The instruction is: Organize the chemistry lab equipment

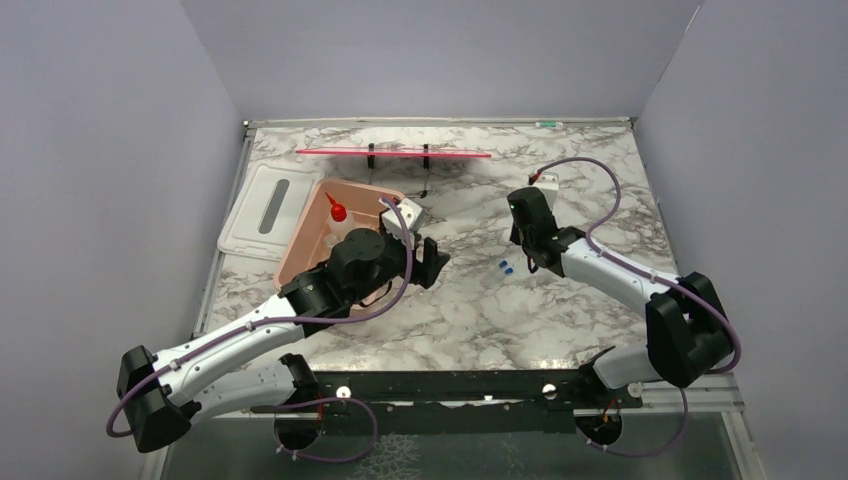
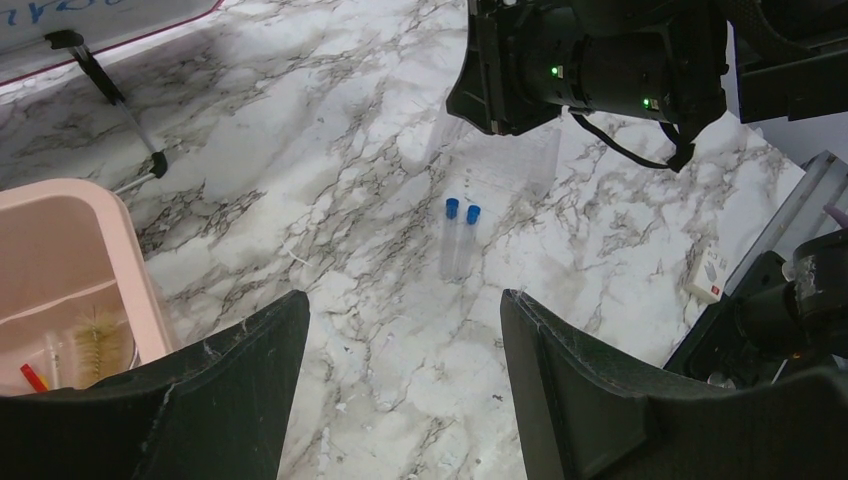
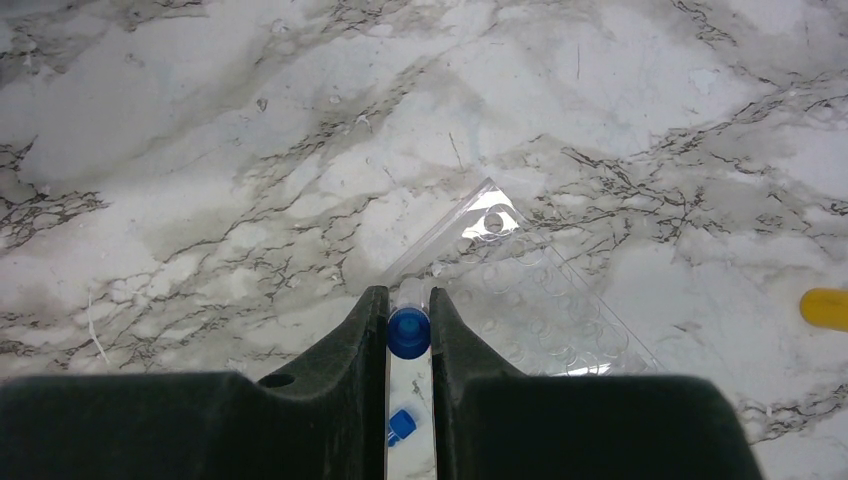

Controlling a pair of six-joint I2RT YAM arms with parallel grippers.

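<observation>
Pale lilac walls [image 1: 100,150] close in the marbled tabletop [image 1: 480,310] on the left, far and right sides. The left arm [image 1: 250,335] lies across the near end of the pink tub [image 1: 305,230], so from above we cannot see most of its inside. The clear squeeze bottle with red nozzle [image 1: 337,212] shows there, toward the far end. The left wrist view adds the small brush [image 2: 97,335] lying in the tub, beside a red-tipped bit [image 2: 33,377] near the frame's edge that we cannot name. A white lid [image 1: 262,208] lies just left of the tub. A clear dimpled tray [image 3: 540,320], hard to make out against the marble, lies close by the right claw [image 3: 406,300], which is clenched on one blue-capped tube [image 3: 408,333]. The left claw [image 2: 402,300] hangs released, holding nothing, right of the tub. Two blue-capped tubes [image 2: 458,235] lie side by side between the claws, nearer the right one. A yellow thing [image 3: 826,308] is cut off at the right wrist view's edge.
</observation>
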